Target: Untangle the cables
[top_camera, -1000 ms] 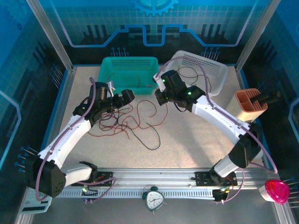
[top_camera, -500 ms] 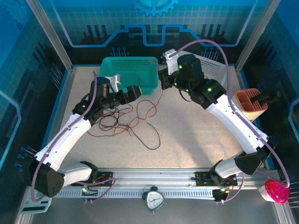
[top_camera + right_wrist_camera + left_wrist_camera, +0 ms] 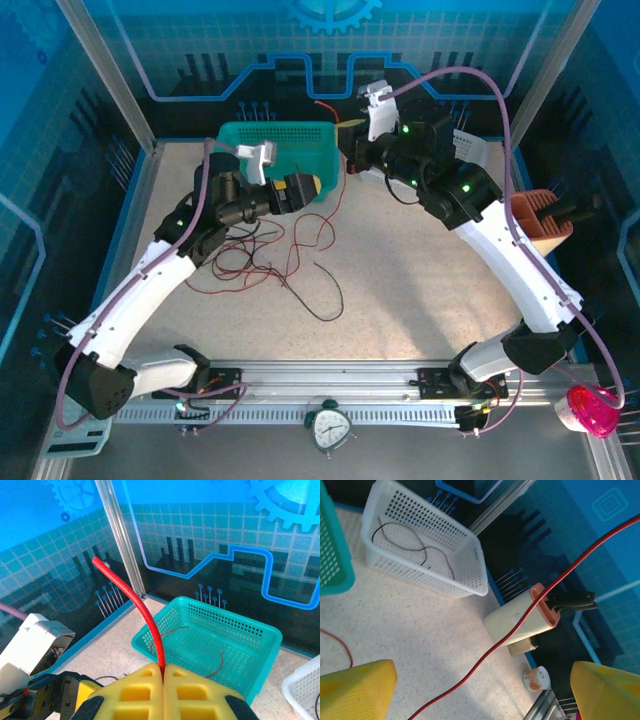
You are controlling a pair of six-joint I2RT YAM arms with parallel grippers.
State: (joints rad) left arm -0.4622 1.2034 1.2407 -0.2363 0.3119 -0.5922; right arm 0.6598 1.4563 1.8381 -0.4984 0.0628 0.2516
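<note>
The job looks partly done. A black cable [image 3: 420, 545] lies in the white basket [image 3: 430, 575] at 1 o'clock, and thin red strands [image 3: 172, 629] sit in the teal basket [image 3: 227, 615] at 12. The remaining cables [image 3: 265, 258], thin dark red and black loops crossing loosely, are heaped on the surface [image 3: 420, 290] left of centre, toward 9. The right claw [image 3: 162, 669] is clamped on a red cable [image 3: 140, 605] raised above the heap. The left claw [image 3: 480, 690] stands wide apart, with that strand running in front of its fingertips [image 3: 357, 690], ungripped.
</note>
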